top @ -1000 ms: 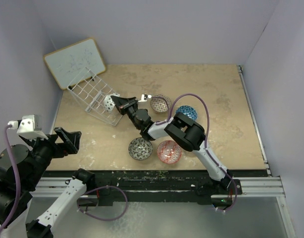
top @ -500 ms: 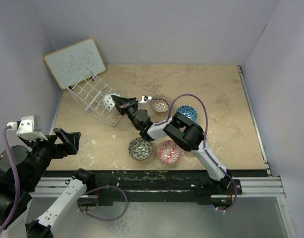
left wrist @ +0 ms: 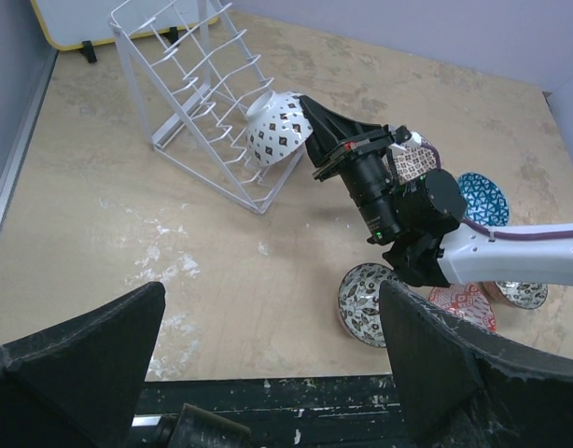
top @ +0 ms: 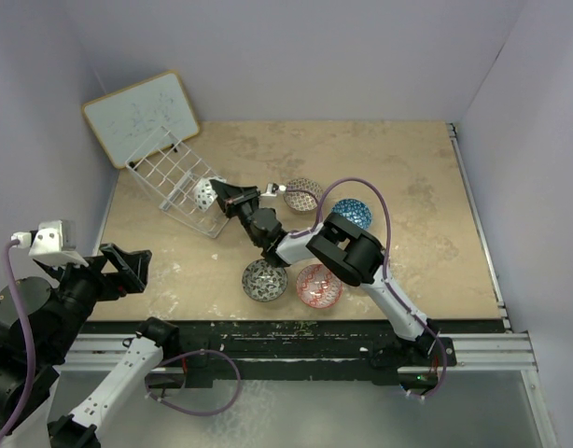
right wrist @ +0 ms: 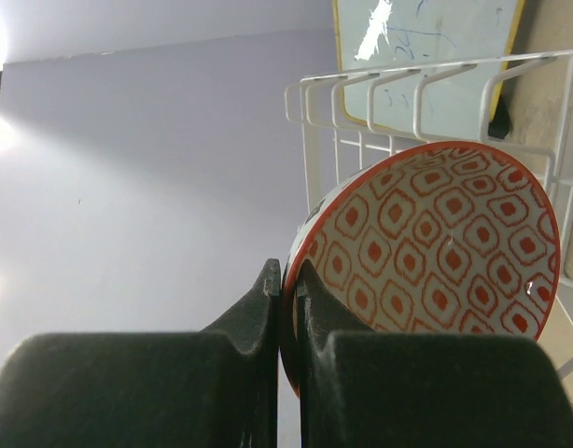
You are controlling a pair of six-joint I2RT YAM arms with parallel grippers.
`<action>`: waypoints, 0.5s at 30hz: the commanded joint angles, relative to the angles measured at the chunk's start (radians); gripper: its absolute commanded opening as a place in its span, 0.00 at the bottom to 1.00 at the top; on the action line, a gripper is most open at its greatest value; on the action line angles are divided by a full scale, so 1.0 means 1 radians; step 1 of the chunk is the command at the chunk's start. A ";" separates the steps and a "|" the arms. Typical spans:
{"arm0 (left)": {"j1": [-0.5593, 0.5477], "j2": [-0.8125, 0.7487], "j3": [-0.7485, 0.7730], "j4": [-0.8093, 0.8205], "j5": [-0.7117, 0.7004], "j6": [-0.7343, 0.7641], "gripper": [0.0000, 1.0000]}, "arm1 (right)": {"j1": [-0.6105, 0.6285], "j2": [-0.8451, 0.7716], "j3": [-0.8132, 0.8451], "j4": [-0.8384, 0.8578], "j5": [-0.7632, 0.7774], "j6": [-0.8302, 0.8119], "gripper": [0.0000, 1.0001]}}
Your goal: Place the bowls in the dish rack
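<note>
Our right gripper [right wrist: 288,273] is pinched tight on the rim of a round ceramic bowl with a red-patterned inside [right wrist: 436,243], tipped on edge at the white wire dish rack [top: 173,179]; our left gripper [left wrist: 270,291] gapes wide, empty.

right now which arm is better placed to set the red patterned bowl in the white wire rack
Right. The right arm's fingers pinch the rim of the red-patterned ceramic bowl, right at the white wire dish rack. The left arm's fingers stand open, empty, high above the table.
</note>
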 commanded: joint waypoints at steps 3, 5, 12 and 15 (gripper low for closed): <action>0.004 -0.002 0.008 0.007 -0.010 0.026 0.99 | -0.005 -0.022 0.024 -0.016 0.004 0.070 0.00; 0.004 0.000 0.006 0.007 -0.009 0.029 0.99 | -0.014 -0.025 0.020 -0.036 -0.004 0.073 0.00; 0.005 0.000 0.012 0.008 -0.009 0.032 0.99 | -0.072 -0.027 0.010 -0.064 -0.045 0.062 0.00; 0.005 0.000 0.012 0.008 -0.009 0.033 0.99 | -0.100 -0.031 0.001 -0.067 -0.064 0.050 0.00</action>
